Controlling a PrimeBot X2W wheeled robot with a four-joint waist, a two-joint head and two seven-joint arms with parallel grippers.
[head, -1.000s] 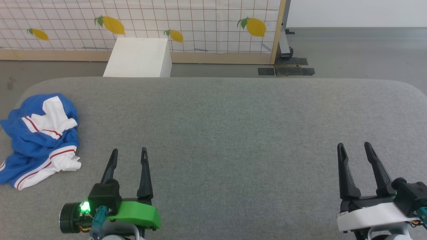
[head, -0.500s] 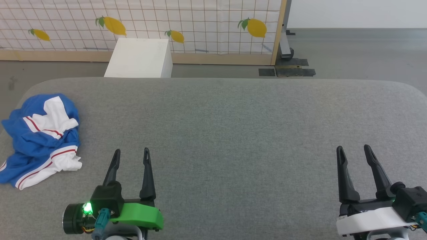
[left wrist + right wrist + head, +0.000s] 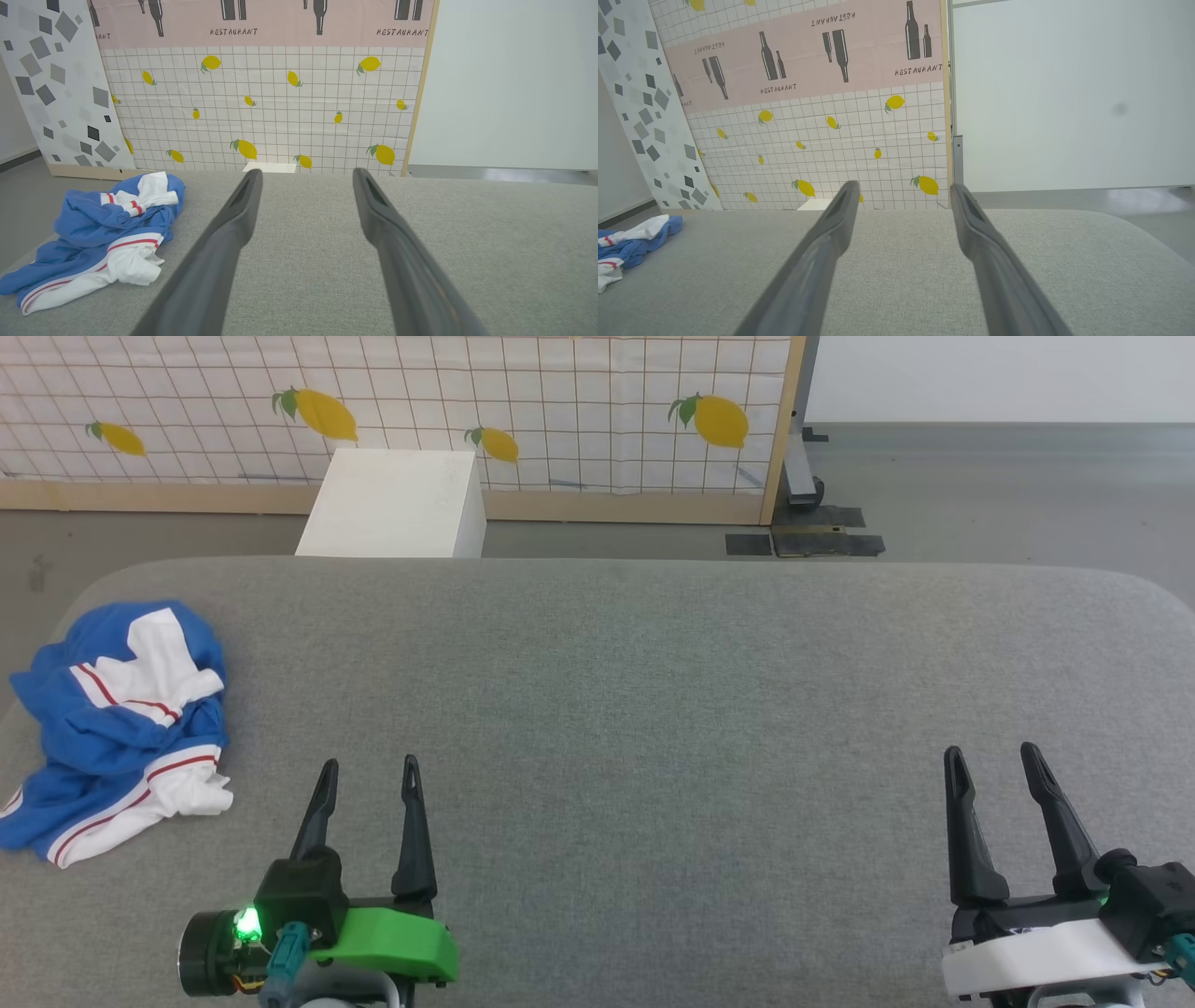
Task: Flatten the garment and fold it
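Observation:
The garment (image 3: pixel 117 728), blue with white panels and thin red stripes, lies crumpled in a heap at the left end of the grey table (image 3: pixel 653 709). The left wrist view shows the garment (image 3: pixel 100 233) at the left, and the right wrist view catches the garment (image 3: pixel 626 245) at its far left edge. My left gripper (image 3: pixel 369 770) stands open near the front edge, to the right of the heap and apart from it, with nothing between its fingers. My right gripper (image 3: pixel 991 756) is open at the front right, far from the cloth.
A white box (image 3: pixel 392 504) stands on the floor behind the table's far edge. Behind it is a lemon-patterned screen (image 3: pixel 560 411) with a wooden frame. The garment's left part lies at the table's left edge.
The whole picture has shifted slightly down, so the camera moved. The garment lies as before, and both grippers stay open in about the same places.

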